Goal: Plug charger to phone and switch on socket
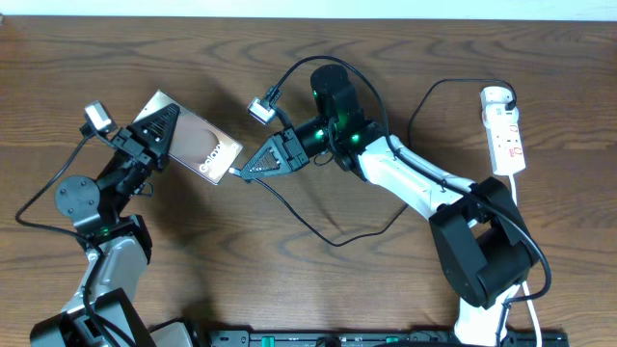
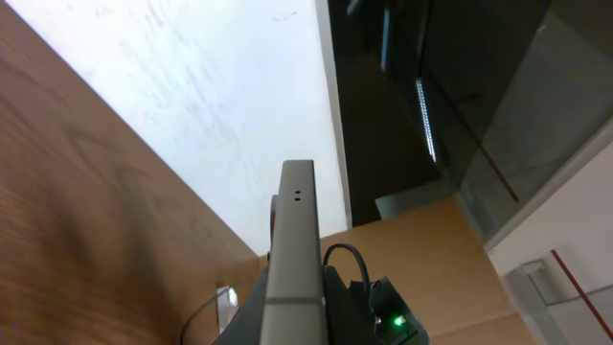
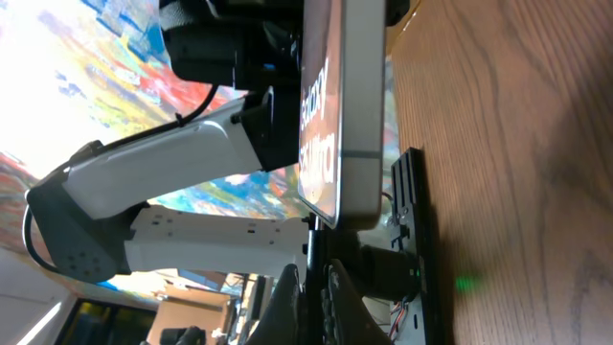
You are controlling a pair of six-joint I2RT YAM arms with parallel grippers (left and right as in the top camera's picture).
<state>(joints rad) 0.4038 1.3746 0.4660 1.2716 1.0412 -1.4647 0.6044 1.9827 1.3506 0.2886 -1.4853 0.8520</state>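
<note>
- Right arm's fingers [image 3: 285, 299] are seen nearest the lens in the right wrist view, drawn together on the slim plug tip of the charger [image 3: 310, 244], which is pointed at the phone [image 3: 340, 105].
- At the phone's lower short edge the plug tip is seen touching; whether it is seated in the port cannot be told.
- White "Galaxy" lettering can be read on the phone's light back.
- A strip of background is seen between the phone and the worktop [image 3: 517, 144], so that end of the phone is held clear of the wood.
- At the phone's opposite end, the left arm's fingers [image 1: 154, 125] are clamped on it.
- In the left wrist view only the phone's thin edge is shown, running up from the bottom of the frame.
- From the phone's lower edge the charger's black cable is trailed in a loose loop across the worktop, away from the phone and towards the socket [image 1: 504, 130].
- Well apart from the phone, beyond the right arm, the socket is laid flat on the worktop, with small red marks on its white body.
- Whether the socket's switch is on cannot be told.
</note>
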